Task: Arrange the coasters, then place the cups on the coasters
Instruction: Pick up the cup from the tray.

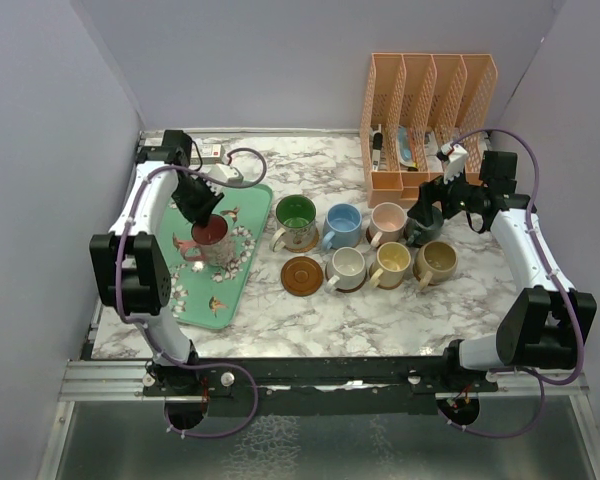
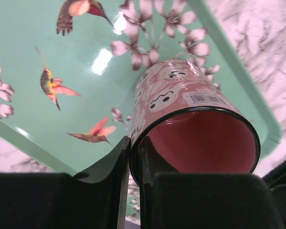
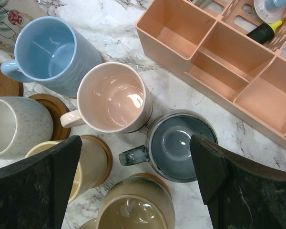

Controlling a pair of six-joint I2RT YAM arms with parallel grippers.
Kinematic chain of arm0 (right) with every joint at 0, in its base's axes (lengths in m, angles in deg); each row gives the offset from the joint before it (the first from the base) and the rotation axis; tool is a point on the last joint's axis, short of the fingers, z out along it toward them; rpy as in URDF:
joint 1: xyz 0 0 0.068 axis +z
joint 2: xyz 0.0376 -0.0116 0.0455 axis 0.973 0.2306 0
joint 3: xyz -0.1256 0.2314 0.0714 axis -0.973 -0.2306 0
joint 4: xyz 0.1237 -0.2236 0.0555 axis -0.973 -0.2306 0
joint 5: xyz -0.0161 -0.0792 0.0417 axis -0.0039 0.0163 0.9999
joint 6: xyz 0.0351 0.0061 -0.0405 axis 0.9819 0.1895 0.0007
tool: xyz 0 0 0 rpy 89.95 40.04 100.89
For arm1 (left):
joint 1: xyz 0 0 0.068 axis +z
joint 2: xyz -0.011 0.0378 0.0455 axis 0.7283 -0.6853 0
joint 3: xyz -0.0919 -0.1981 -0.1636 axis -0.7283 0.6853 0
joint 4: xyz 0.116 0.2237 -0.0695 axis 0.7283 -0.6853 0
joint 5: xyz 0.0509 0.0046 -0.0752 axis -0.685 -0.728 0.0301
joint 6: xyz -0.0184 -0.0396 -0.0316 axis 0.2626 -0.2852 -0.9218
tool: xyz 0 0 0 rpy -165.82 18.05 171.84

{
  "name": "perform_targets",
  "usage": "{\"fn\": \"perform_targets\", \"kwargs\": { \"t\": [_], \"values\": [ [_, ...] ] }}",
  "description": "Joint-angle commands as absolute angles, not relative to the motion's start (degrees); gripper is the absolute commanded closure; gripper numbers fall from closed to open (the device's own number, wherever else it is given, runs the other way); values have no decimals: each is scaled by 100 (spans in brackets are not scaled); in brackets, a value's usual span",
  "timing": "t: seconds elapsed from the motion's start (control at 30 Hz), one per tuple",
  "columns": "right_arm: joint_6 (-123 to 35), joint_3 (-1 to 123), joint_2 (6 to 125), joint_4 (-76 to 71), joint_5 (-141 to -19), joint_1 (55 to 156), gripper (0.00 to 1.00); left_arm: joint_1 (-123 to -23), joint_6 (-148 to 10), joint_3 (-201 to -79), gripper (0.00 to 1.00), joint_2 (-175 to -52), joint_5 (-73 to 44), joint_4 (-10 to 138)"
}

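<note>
My left gripper [image 1: 207, 220] is shut on the rim of the red cup [image 1: 213, 240], one finger inside and one outside. The red cup [image 2: 195, 119] is over the mint floral tray [image 2: 47, 33]. My right gripper [image 3: 136, 152] hangs open above the dark grey-teal cup [image 3: 181, 145], which stands on bare marble. Around it are the pink cup [image 3: 112, 98], blue cup [image 3: 47, 50], cream cup [image 3: 14, 126], yellow cup [image 3: 88, 167] and tan cup [image 3: 133, 210]. Brown coasters [image 3: 55, 107] show under some of them. The green cup [image 1: 295, 220] stands beside the tray, and one empty coaster [image 1: 302, 275] lies in front of it.
A peach file organizer [image 1: 430, 100] with pens stands at the back right, its low front compartments [image 3: 219, 62] close behind the dark cup. A small white box [image 1: 215, 155] sits at the back left behind the tray.
</note>
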State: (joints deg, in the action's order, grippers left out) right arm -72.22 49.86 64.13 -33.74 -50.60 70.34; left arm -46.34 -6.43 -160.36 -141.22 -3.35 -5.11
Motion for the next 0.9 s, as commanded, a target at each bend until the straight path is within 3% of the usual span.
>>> {"fn": "perform_targets", "kwargs": {
  "t": [0.0, 0.3, 0.57, 0.87],
  "values": [
    [-7270, 5083, 6441, -3417, -4947, 7051, 2, -4773, -1594, -15554, 100, -13107, -43, -573],
    [-7259, 5087, 6445, -3429, -4909, 7051, 2, -5543, -2903, -14715, 100, -12120, 47, 90],
    [-7272, 5083, 6440, -3418, -4950, 7051, 2, -6275, -3837, -14585, 100, -12400, 154, 621],
    [-7288, 5069, 6458, -3399, -5012, 7051, 2, -7265, -4695, -14704, 100, -12675, -547, 987]
  ]
}}
